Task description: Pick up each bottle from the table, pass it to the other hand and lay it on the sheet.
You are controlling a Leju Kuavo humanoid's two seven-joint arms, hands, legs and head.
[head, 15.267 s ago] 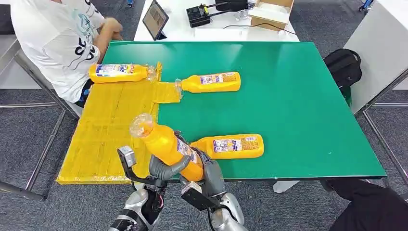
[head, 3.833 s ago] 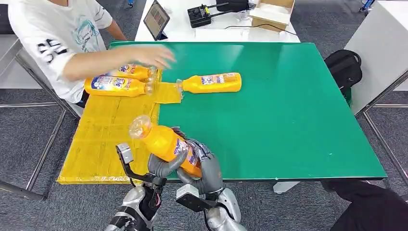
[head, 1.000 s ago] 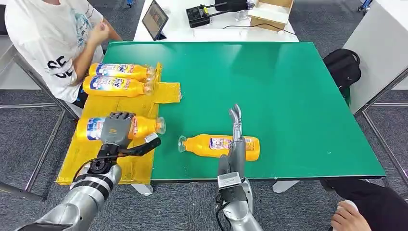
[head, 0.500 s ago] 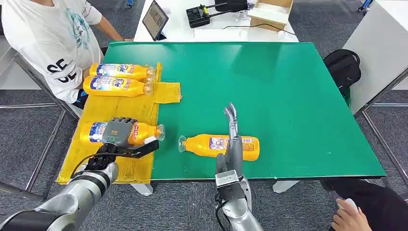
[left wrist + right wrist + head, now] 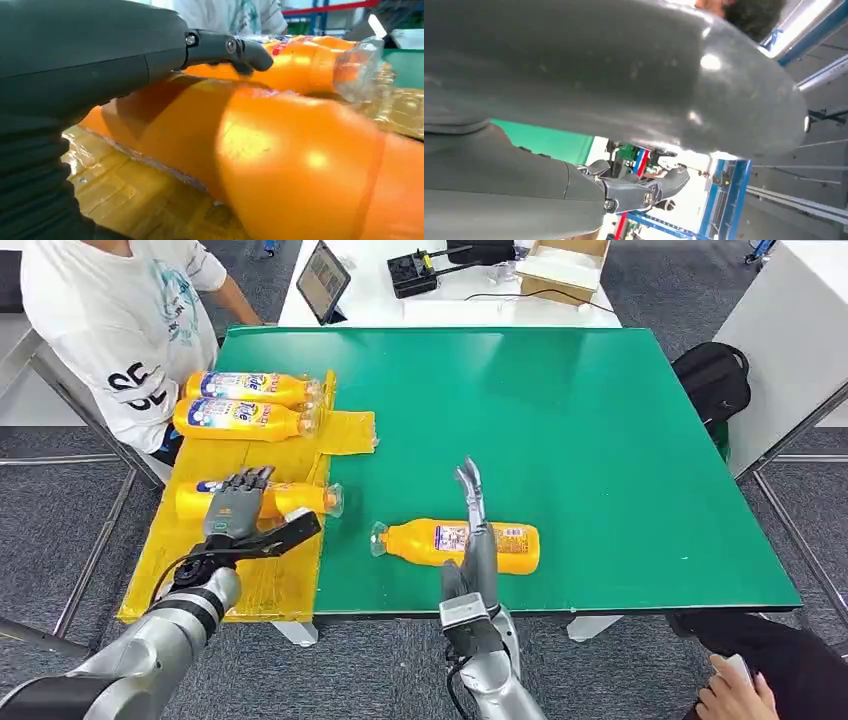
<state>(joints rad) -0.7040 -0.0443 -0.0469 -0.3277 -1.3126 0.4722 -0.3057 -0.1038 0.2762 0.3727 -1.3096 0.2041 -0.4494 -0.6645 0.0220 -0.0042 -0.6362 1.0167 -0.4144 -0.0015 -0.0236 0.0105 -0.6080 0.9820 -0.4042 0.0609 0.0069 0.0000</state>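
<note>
On the yellow sheet (image 5: 235, 570) at the table's left edge, three orange bottles lie on their sides: two (image 5: 245, 388) (image 5: 238, 420) touching at the far end, a third (image 5: 290, 499) nearer. Left hand (image 5: 232, 510) is over the third bottle, fingers spread and lifted off it. A fourth bottle (image 5: 505, 544) lies on the green table (image 5: 600, 440). Right hand (image 5: 474, 530) stands edge-up across its middle, fingers extended and apart, not closed on it.

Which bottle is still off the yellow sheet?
The bottle on the green table, beside the right hand. The other three lie on the sheet.
</note>
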